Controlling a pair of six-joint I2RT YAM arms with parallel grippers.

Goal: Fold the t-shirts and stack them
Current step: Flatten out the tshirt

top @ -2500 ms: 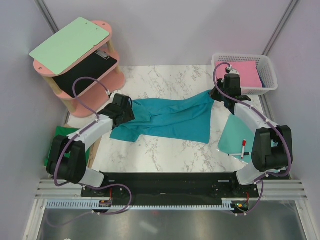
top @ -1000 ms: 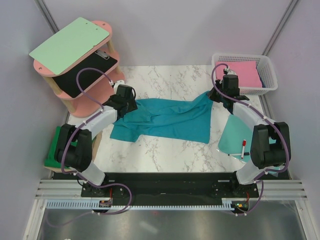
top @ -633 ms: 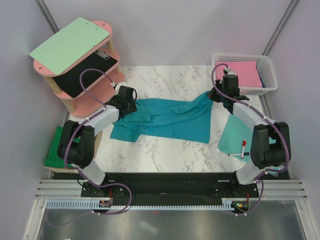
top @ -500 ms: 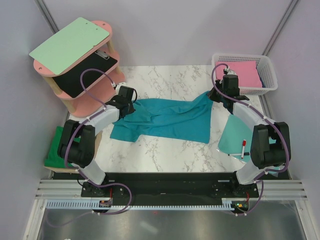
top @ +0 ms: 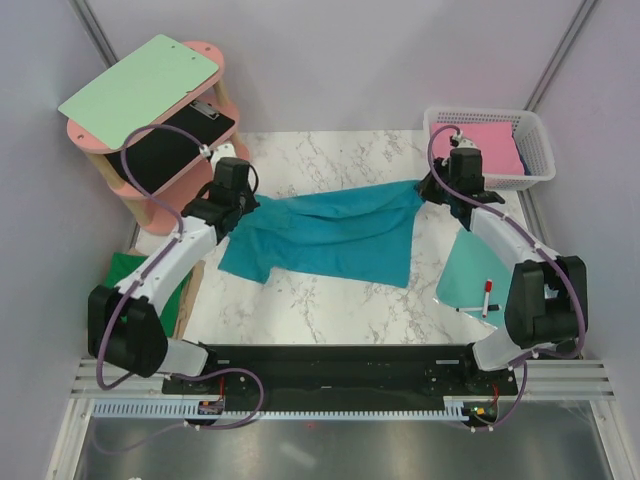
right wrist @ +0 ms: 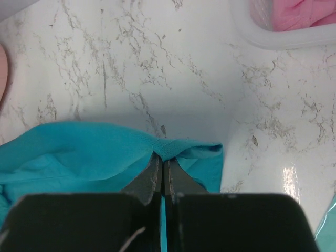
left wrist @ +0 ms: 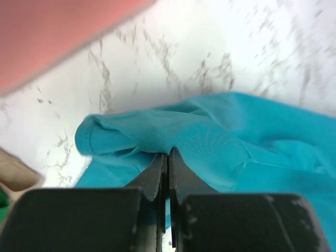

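Left claw point(left wrist: 167, 155), right claw point(right wrist: 161, 160) pinch soft teal t-shirt point(top: 340, 232) — bunched.

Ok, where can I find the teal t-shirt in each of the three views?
Top external: the teal t-shirt is mid-picture, between left claw and right claw.
Left wrist: lower centre and right, a fold pinched in the left claw.
Right wrist: lower left, its edge pinched in the right claw.
Shared landmark: the white marble tabletop beneath it.

Rumpled teal-blue t-shirt point(top: 335, 235) across the table point(top: 330, 160); dark green t-shirt point(top: 122, 265) beside its left edge.
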